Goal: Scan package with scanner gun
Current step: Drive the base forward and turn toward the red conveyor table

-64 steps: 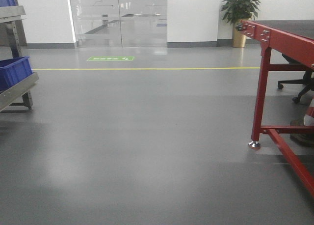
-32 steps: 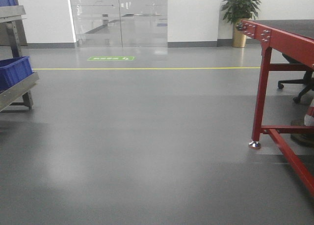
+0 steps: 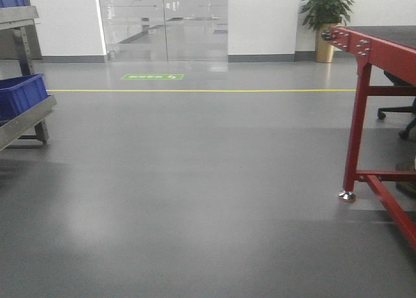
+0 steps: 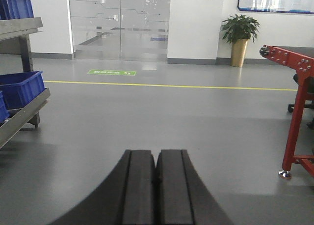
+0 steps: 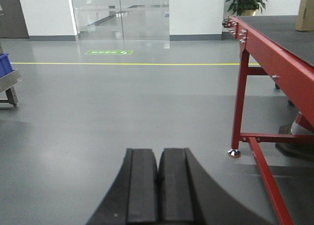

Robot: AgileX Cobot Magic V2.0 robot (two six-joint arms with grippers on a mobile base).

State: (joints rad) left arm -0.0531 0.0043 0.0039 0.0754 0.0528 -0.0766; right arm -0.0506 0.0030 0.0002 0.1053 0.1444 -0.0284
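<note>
Left end effector (image 4: 156, 155) is clenched, its two black fingers (image 4: 140, 185) pressed flat together with nothing between them, sitting at 6 o'clock in the left wrist view and pointing out over bare grey floor (image 3: 195, 181). Right end effector (image 5: 158, 154) is the same: clenched, empty, pads touching along their length, at 6 o'clock in the right wrist view. The package (image 5: 305, 13) is a tan cardboard box at 2 o'clock in the right wrist view. It stands on the dark top of the red-framed desk (image 5: 274, 44) toward its far end, is cut off by the frame edge, and is well apart from both end effectors. The desk runs along the right side, 3 o'clock in the front view, and the silver foot (image 3: 347, 196) of its front leg rests on the floor. At 9 o'clock in the front view a blue bin (image 3: 19, 93) sits on a tilted metal rack (image 3: 26, 123). At 12 o'clock are the glass doors (image 3: 162, 21), with a green floor sign (image 3: 152, 77) just in front of them and a yellow line (image 3: 195, 90) crossing the floor near it. A potted plant (image 3: 325, 12) in a gold pot stands at 1 o'clock against the white wall, behind the end of the desk. A black office chair (image 3: 398, 112) base shows beyond the desk leg at 3 o'clock, partly hidden.
</note>
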